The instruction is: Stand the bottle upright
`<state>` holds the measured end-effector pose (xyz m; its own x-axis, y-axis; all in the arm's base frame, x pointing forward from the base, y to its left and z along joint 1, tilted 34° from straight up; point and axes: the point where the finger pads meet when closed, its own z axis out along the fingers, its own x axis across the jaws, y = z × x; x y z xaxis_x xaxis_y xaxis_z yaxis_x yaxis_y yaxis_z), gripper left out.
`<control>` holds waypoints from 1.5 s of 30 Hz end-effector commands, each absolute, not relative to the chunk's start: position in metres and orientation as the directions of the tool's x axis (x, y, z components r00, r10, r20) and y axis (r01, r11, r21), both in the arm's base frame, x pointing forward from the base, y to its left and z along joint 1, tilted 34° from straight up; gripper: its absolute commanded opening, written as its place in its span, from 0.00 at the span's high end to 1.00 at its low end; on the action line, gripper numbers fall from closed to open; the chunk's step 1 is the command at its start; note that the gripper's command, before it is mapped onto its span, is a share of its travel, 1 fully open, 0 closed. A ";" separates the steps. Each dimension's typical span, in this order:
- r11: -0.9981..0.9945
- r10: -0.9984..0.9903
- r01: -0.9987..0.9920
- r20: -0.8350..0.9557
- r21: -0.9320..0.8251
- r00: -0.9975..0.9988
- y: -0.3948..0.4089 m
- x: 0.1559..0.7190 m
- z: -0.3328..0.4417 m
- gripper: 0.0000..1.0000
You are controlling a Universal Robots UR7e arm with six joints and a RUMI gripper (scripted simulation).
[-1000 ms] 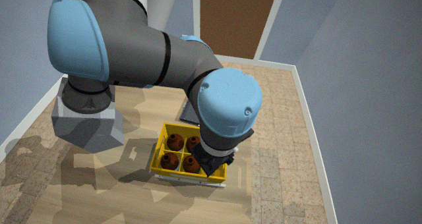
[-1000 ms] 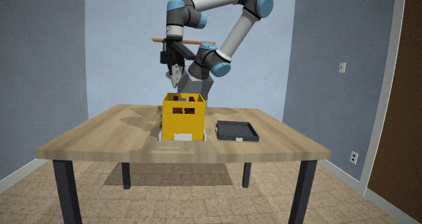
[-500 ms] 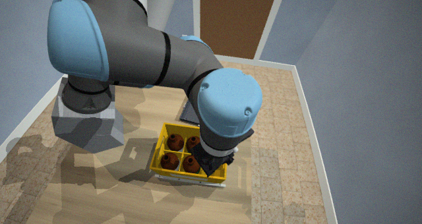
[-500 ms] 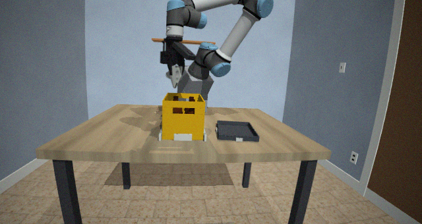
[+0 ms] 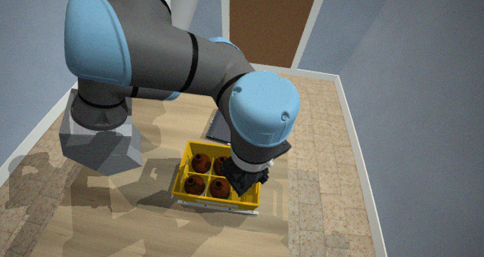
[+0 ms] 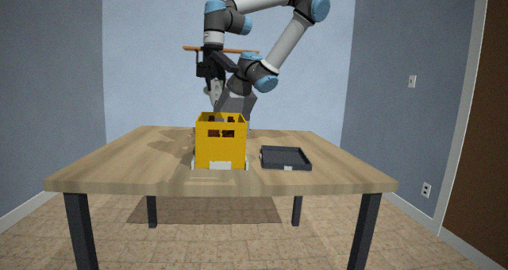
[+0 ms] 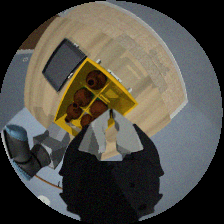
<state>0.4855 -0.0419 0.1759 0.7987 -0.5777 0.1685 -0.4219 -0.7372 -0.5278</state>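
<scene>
The yellow crate [image 5: 242,205] [image 6: 220,151] [image 7: 131,103] stands on the table. It holds five brown bottles; the wrist view shows one [image 7: 96,80] in the corner compartment nearest the tray, and others [image 7: 83,97] [image 7: 98,109] [image 7: 75,111] beyond it. The top view shows four bottles [image 5: 201,163] [image 5: 194,186] [image 5: 219,189]; the arm hides the fifth. The front right compartment is empty. I cannot tell which neck differs. My gripper [image 6: 215,104] [image 7: 111,109] is shut on nothing, above the crate. The dark tray [image 5: 220,129] [image 6: 285,157] [image 7: 65,65] is empty.
The tray lies beside the crate, with a small gap between them. The crate's walls and dividers stand up around the bottles. The arm's grey base [image 5: 102,151] is at the table's far side in the exterior view.
</scene>
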 end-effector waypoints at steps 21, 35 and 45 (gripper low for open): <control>-0.737 -0.578 -0.421 0.170 -0.528 0.798 0.023 0.463 0.193 0.62; -0.737 -0.578 -0.421 0.170 -0.528 0.798 0.023 0.463 0.193 0.62; -0.737 -0.578 -0.421 0.170 -0.528 0.798 0.023 0.463 0.193 0.62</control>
